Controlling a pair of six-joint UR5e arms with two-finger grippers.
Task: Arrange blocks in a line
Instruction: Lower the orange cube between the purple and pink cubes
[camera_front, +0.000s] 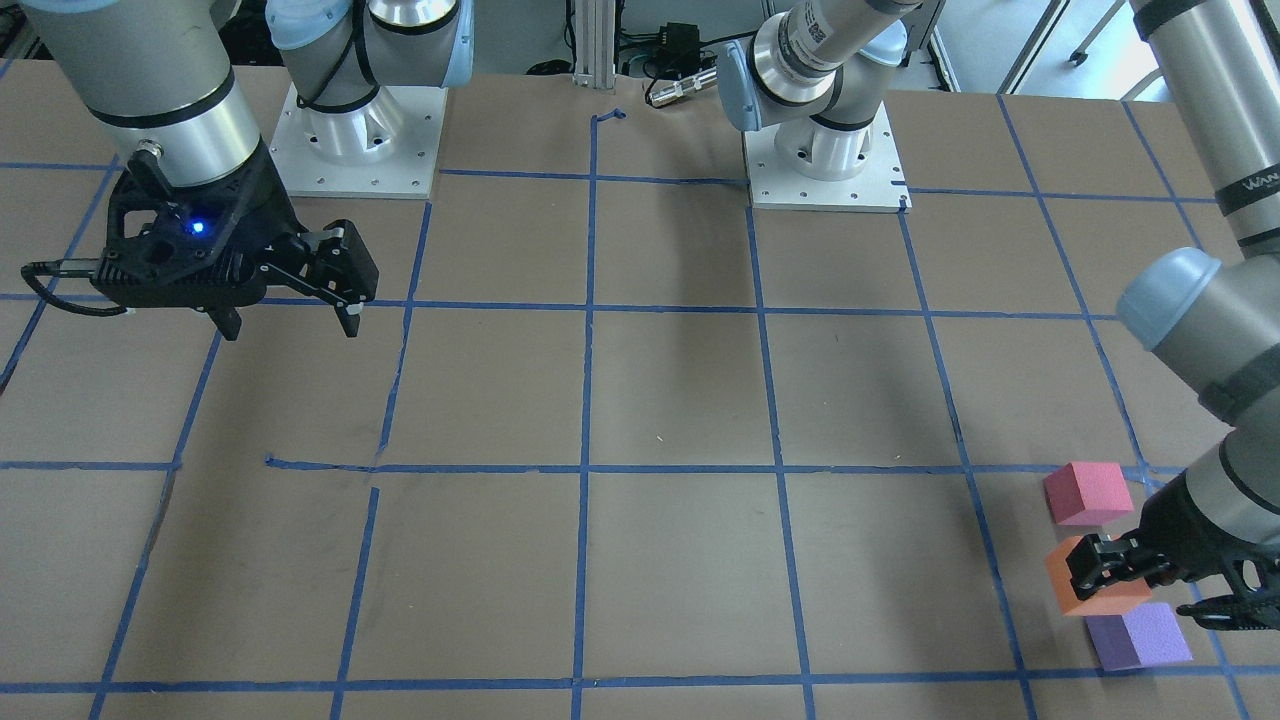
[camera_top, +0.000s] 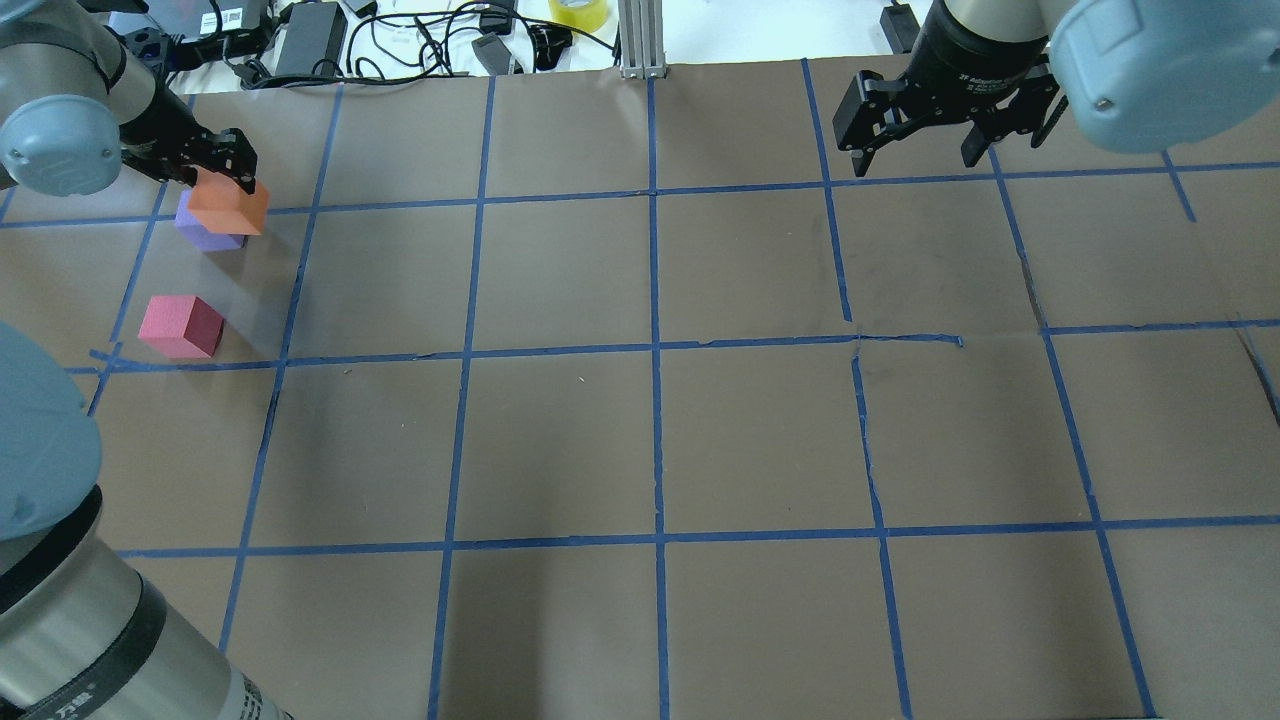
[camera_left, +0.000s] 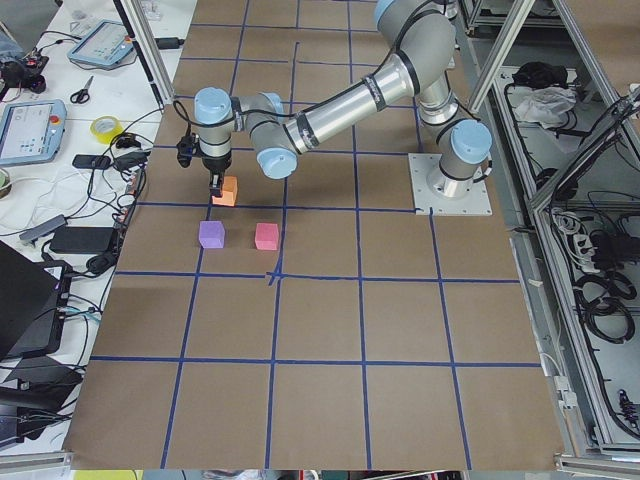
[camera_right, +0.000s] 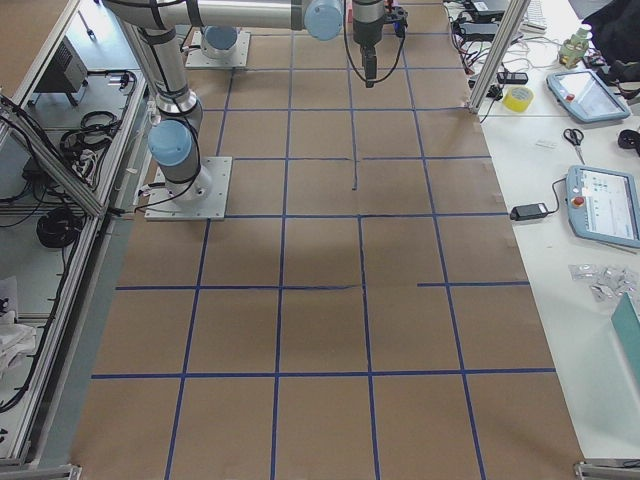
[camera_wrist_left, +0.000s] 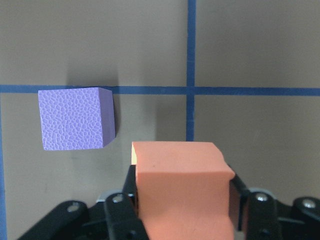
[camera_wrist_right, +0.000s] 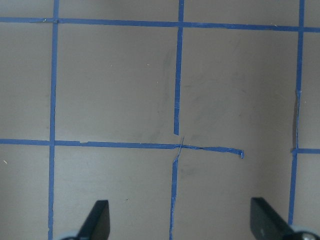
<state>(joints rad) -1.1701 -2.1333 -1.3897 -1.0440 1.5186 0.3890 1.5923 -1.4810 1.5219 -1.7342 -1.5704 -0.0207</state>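
Observation:
My left gripper (camera_top: 222, 183) is shut on the orange block (camera_top: 230, 208) and holds it a little above the table, at the far left. In the left wrist view the orange block (camera_wrist_left: 182, 185) sits between the fingers, and the purple block (camera_wrist_left: 75, 119) lies on the table just beyond it to the left. The purple block (camera_top: 203, 233) is partly hidden under the orange one in the overhead view. The pink-red block (camera_top: 180, 326) lies apart, nearer the robot. My right gripper (camera_top: 915, 160) is open and empty at the far right, high above the table.
Brown table (camera_top: 650, 430) with a blue tape grid. Cables, a power brick and a roll of yellow tape (camera_top: 578, 12) lie past the far edge. The arm bases (camera_front: 355, 140) stand at the robot's side.

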